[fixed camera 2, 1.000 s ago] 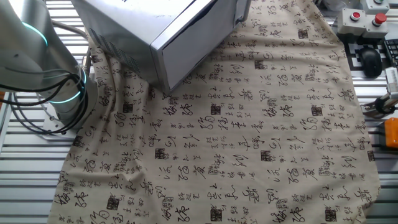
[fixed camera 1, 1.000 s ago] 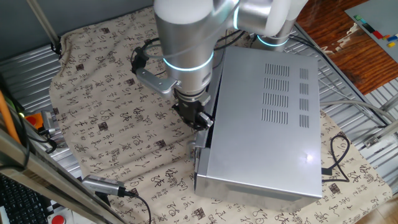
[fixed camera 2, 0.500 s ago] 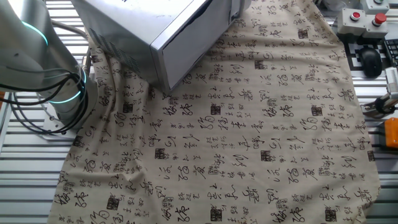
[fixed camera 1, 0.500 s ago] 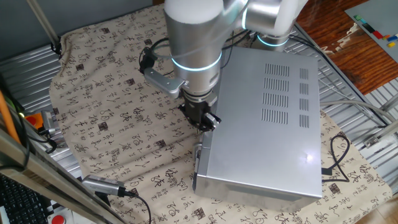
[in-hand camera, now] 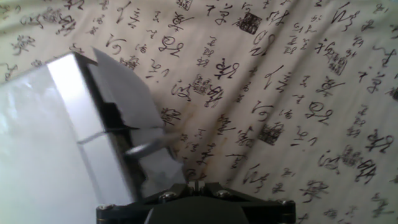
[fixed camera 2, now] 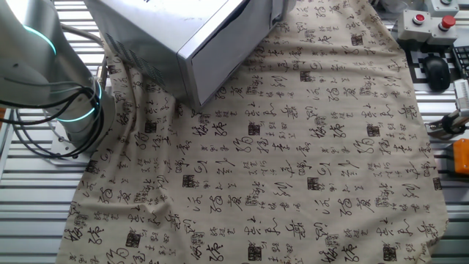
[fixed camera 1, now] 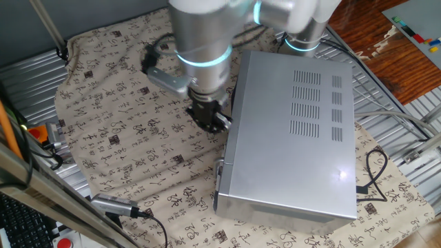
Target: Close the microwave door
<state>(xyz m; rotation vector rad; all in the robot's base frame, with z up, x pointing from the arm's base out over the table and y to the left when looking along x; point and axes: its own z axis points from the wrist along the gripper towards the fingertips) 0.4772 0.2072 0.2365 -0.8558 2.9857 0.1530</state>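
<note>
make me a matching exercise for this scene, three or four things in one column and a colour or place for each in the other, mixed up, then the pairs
Things:
1. microwave
2. cloth
3. arm ring light
4. buttons

Descriptions:
A. beige with black characters, spread over the table
B. red, at the far right edge in the other fixed view
C. silver-grey box with vent slots on top
D. glowing cyan band

Pairs: 1-C, 2-A, 3-D, 4-B

Gripper hangs just beside the microwave's front edge, above the patterned cloth, jaw state unclear from here.
</note>
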